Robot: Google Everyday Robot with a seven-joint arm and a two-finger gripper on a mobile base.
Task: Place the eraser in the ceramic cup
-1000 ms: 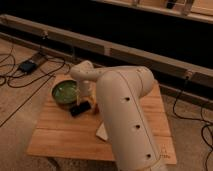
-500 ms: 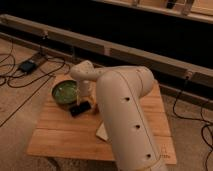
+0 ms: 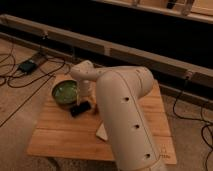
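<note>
Eraser just below the tool, beside the green bowl

A table fills the lower middle of the frame. A bowl sits on its back left part. The eraser lies on the table, just in front and right of the bowl. The gripper is right above the eraser, beside the bowl. The arm covers the table's right half. Wires lie on the floor, upper left.
</note>
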